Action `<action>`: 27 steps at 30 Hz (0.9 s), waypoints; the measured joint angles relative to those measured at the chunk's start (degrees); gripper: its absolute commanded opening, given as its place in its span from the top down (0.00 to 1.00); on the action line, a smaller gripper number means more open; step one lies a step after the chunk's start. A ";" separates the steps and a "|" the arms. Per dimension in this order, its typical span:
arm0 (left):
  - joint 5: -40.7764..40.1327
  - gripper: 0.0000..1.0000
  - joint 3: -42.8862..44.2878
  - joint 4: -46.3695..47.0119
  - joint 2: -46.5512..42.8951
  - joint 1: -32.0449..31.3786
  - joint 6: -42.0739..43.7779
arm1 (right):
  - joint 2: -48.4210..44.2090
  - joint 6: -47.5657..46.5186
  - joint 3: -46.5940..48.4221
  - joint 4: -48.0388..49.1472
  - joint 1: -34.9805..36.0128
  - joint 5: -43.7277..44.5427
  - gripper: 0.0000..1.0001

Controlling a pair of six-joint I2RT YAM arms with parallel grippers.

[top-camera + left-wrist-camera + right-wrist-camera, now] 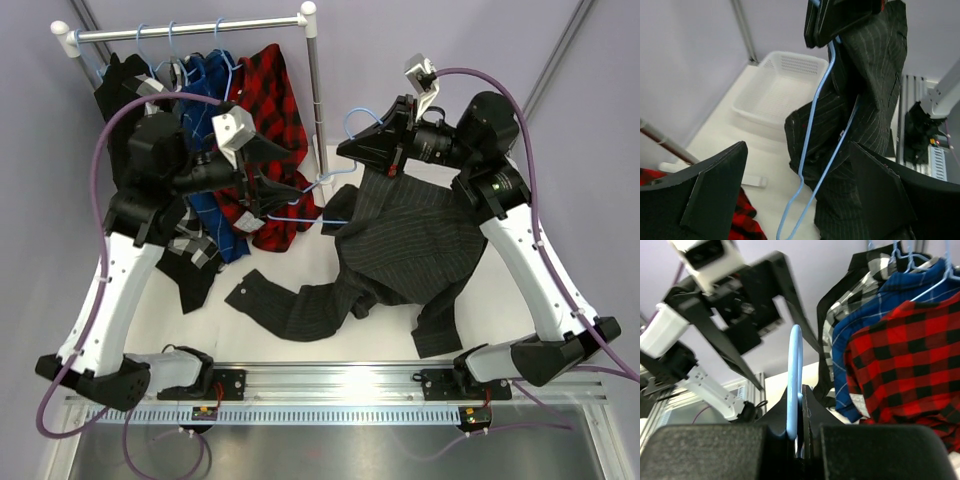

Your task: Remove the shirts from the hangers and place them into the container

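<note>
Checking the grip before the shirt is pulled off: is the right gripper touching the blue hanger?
Touching. The right wrist view shows the right gripper shut on the light-blue hanger, with its wire pinched between the two fingers.

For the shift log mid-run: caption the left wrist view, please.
Left gripper open before the charcoal shirt, hanging on a blue hanger clamped by the right gripper; white basket beyond.

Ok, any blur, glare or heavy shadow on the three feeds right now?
Top external: even light, sharp, only soft shadow under the charcoal pinstriped shirt. Left wrist: left gripper's black fingers loom soft-edged, white perforated plastic basket slightly washed out. Right wrist: right gripper's black fingers blurred, light-blue wire hanger and red-black plaid shirt clear.
</note>
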 measured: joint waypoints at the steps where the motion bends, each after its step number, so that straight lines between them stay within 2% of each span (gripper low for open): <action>1: 0.87 0.13 -0.09 -0.46 1.16 -0.37 0.28 | 0.26 0.22 0.15 0.09 0.00 -0.59 1.00; 6: 4.15 0.18 -1.03 -2.16 4.26 -2.05 1.51 | 1.33 2.34 2.19 2.69 0.00 -3.76 1.00; 9: 5.66 0.25 -1.16 -2.29 5.29 -2.95 1.53 | 1.66 3.61 3.43 4.57 0.00 -5.18 1.00; 13: 6.34 0.51 -1.25 -2.49 6.84 -4.07 1.49 | 2.21 4.46 4.46 5.75 0.00 -6.54 1.00; 14: 6.45 0.66 -1.25 -2.51 7.10 -4.33 1.44 | 2.34 4.61 4.50 5.97 0.00 -6.88 1.00; 16: 6.60 0.82 -1.25 -2.51 7.61 -4.87 1.62 | 2.64 4.72 4.50 6.12 0.00 -7.39 1.00; 17: 6.67 0.96 -1.25 -2.58 7.72 -5.01 1.51 | 2.84 4.72 4.50 6.16 0.00 -7.41 1.00; 18: 6.62 1.00 -1.25 -2.73 7.72 -5.11 1.64 | 2.99 4.59 4.50 6.14 0.00 -7.37 1.00; 22: 6.54 1.00 -1.53 -3.41 7.34 -5.55 2.34 | 3.21 3.54 4.22 5.46 -0.52 -6.82 1.00; 25: 4.79 1.00 -3.37 -3.58 6.43 -5.55 2.56 | 2.80 1.77 2.91 3.74 -0.46 -5.90 0.82; 26: 3.91 1.00 -4.00 -3.78 6.08 -5.60 2.58 | 2.67 1.09 2.21 3.10 -0.46 -5.33 0.65; 27: 2.86 1.00 -4.61 -4.09 5.68 -5.60 2.60 | 2.34 0.20 1.29 2.12 -0.48 -4.48 0.55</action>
